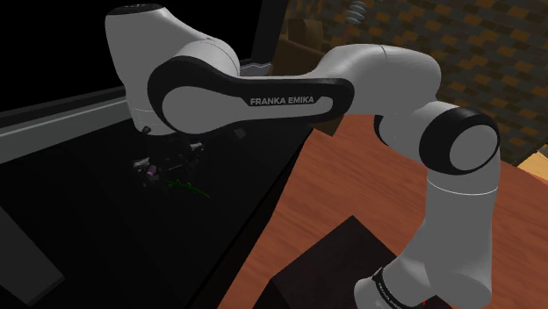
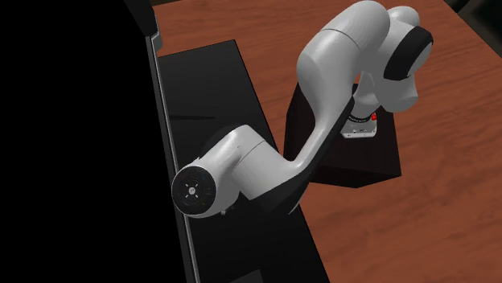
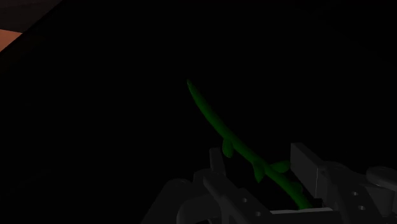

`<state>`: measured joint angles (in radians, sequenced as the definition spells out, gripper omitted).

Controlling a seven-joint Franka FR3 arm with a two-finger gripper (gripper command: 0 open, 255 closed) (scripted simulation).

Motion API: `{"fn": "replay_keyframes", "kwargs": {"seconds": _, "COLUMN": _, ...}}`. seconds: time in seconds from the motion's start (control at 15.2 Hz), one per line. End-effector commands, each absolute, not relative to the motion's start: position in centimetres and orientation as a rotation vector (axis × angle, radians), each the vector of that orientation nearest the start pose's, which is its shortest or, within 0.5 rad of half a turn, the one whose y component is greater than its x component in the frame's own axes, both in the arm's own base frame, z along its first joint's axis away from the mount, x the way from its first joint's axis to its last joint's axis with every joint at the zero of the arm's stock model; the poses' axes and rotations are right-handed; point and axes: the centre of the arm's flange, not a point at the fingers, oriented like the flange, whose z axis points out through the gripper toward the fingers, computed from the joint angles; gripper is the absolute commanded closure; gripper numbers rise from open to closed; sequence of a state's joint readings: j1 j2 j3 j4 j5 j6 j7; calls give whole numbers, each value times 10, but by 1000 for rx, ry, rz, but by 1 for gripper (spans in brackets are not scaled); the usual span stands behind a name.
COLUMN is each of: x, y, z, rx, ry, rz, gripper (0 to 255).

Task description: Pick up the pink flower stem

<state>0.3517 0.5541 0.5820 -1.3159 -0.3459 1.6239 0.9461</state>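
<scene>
1. Hanging low over the black top (image 1: 79,219), the gripper (image 1: 169,163) sits right above the flower (image 1: 186,186), with the arm (image 1: 263,97) bent and reaching down from above.
2. The flower lies flat on the top, well in from its edges. Its small pink head (image 1: 151,173) is at the end toward the shoulder view's left, and the thin green stem trails off toward that view's right.
3. From the wrist view the fingers (image 3: 217,167) are spread, one on each side of the stem (image 3: 213,118). The stem runs between them and on out ahead of the gripper (image 3: 261,168).
4. It is too dark down there to be sure whether either finger brushes the stem. Nothing looks pinched, though, and the flower seems to rest on the top rather than hang from the hand.
5. By my reckoning the reach and the lining-up are done: the hand is down at the flower and straddles it across its length.
6. What is left is the grasp itself, closing on the stem and then raising it clear of the top.
7. The stem is very thin and lies flush, so I would guess the fingertips need to be nearly on the top before they close, or they may shut above it and come up with nothing.
</scene>
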Motion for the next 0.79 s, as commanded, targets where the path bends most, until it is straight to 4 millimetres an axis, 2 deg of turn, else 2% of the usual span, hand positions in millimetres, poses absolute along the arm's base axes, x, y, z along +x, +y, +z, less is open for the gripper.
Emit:
{"fn": "replay_keyframes", "kwargs": {"seconds": 0.0, "x": 496, "y": 472, "z": 442, "rx": -3295, "ry": 21, "rz": 96, "gripper": 255}}
{"fn": "replay_keyframes", "kwargs": {"seconds": 0.13, "x": 496, "y": 472, "z": 441, "rx": -3295, "ry": 21, "rz": 96, "gripper": 255}}
{"fn": "replay_keyframes", "kwargs": {"seconds": 0.73, "x": 496, "y": 472, "z": 489, "rx": -3295, "ry": 21, "rz": 96, "gripper": 255}}
